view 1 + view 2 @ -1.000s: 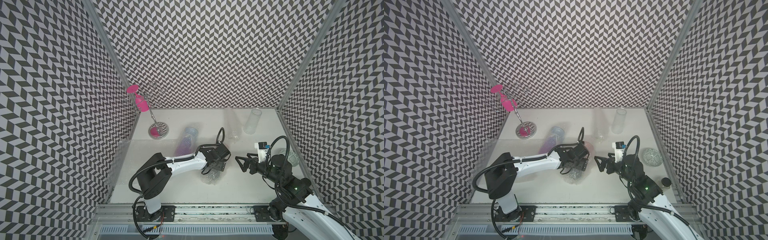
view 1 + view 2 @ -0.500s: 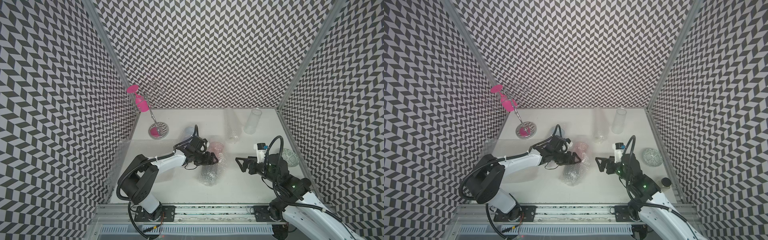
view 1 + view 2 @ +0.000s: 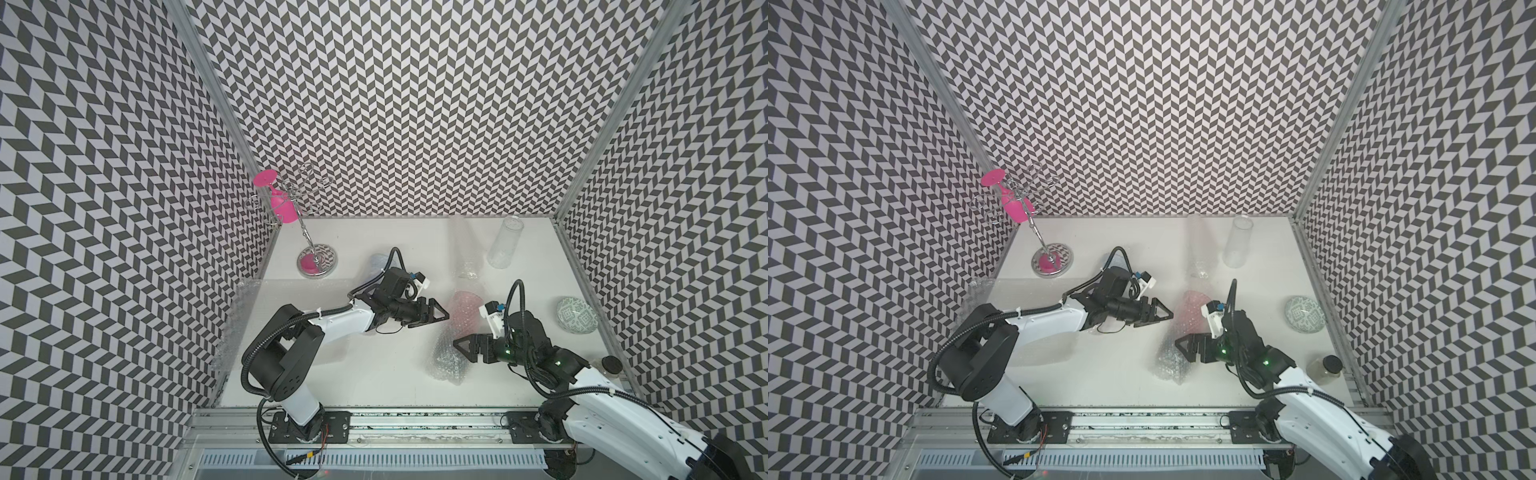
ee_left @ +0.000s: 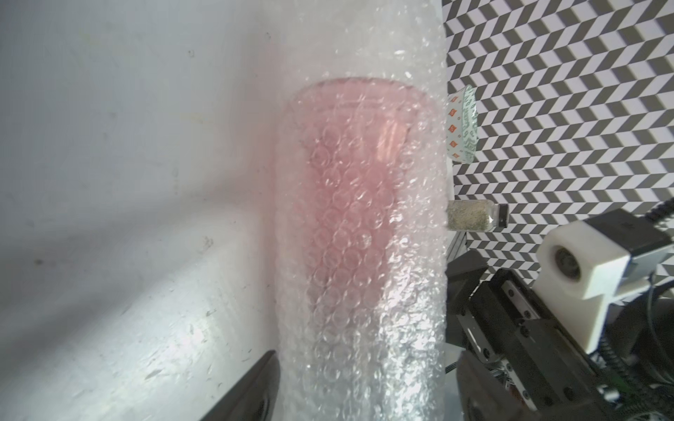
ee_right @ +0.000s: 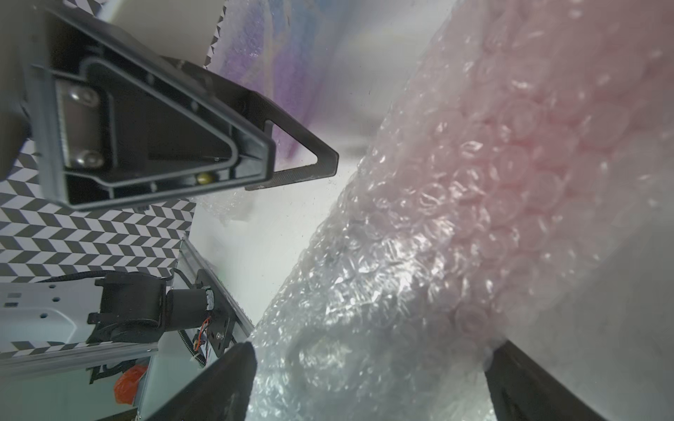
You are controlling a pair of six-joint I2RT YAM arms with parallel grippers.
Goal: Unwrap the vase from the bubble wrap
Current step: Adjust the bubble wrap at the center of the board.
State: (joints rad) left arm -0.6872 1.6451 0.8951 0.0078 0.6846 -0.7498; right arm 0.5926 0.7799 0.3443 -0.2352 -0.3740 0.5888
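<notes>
Nearest, the right tool (image 3: pixel 466 348) sits at the near, clear end of the bubble wrap (image 3: pixel 446 362). Its jaws are spread wide, with the crinkled roll lying between them in the right wrist view. They clamp nothing, and I cannot tell whether a finger brushes the plastic. The bundle lies flat on the surface (image 3: pixel 374 376). The vase (image 4: pixel 350 204), pink and blurred through the bubbles, fills the bundle's far half and is fully covered. Level with that pink part, on the side of the bundle towards the left arm, the left tool (image 3: pixel 439 317) points at the wrap. Its jaws are apart, its tips are just beside the plastic, and it holds nothing. The step in hand looks like the approach to a grip, with no layer peeled yet. The next move likely calls for one tool to pin the bundle while the other pinches a loose edge and draws it around. That grip should be gentle, since the round vase may roll inside the slippery sheet.
</notes>
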